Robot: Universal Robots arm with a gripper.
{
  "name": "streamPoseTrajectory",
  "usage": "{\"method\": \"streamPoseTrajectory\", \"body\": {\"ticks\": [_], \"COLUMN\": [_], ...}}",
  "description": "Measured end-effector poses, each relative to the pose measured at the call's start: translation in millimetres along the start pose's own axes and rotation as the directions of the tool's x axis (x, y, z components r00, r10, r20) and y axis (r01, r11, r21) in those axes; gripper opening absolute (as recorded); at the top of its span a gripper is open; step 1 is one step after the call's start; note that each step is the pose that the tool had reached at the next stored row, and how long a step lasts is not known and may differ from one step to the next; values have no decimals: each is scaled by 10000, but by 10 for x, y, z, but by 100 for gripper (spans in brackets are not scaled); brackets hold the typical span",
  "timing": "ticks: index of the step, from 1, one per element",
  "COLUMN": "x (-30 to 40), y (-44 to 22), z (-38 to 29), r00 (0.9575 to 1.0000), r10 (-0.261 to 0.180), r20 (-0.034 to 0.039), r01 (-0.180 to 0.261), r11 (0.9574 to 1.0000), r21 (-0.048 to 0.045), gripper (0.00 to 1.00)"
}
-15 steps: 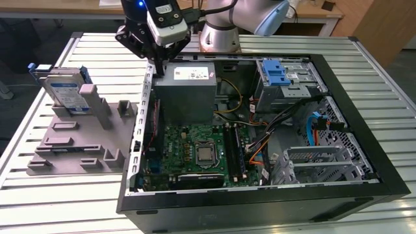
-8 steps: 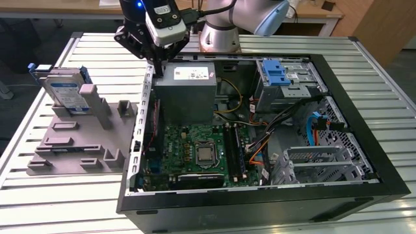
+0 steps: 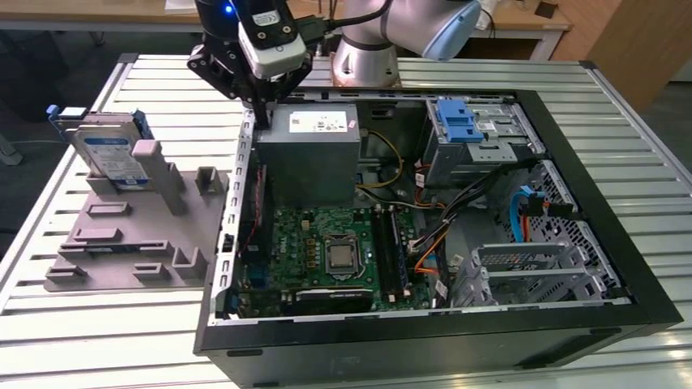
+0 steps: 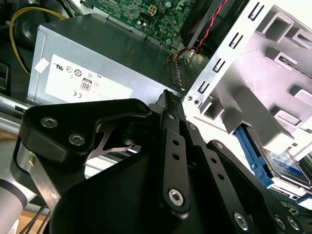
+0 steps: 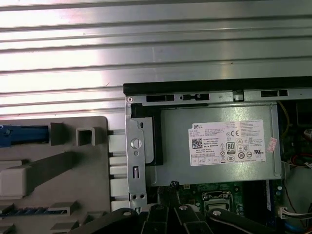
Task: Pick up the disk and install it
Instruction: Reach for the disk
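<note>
Over the computer case's (image 3: 230,243) rim, beside the power supply (image 3: 313,154), the gripper (image 3: 261,104) hangs clenched and empty. The disk (image 3: 108,154) stands on edge in the grey fixture (image 3: 119,235), well apart toward the exterior view's left.

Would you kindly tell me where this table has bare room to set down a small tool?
The slatted table is bare between the grey fixture and its near edge, and along the strip on the exterior view's right of the computer case. Inside the case it is crowded with motherboard and cables, and the gripper hangs over its far corner.
</note>
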State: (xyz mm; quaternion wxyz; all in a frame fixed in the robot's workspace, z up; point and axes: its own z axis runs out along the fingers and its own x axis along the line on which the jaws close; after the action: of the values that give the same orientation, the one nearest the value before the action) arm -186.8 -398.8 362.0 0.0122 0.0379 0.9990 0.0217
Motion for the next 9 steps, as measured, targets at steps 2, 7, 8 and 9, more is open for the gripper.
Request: {"method": "streamPoseTrajectory", "body": {"ticks": [2, 7, 8, 9], "x": [8, 24, 28, 31], "y": [-1, -2, -3, -3], "z": [4, 11, 13, 14], "r00": [10000, 10000, 10000, 10000], "r10": [0, 0, 0, 0], "r20": [0, 0, 0, -1], "r01": [0, 0, 0, 0], "r11": [10000, 10000, 10000, 10000], "r21": [-1, 0, 0, 1], "gripper": [11, 11, 11, 11]}}
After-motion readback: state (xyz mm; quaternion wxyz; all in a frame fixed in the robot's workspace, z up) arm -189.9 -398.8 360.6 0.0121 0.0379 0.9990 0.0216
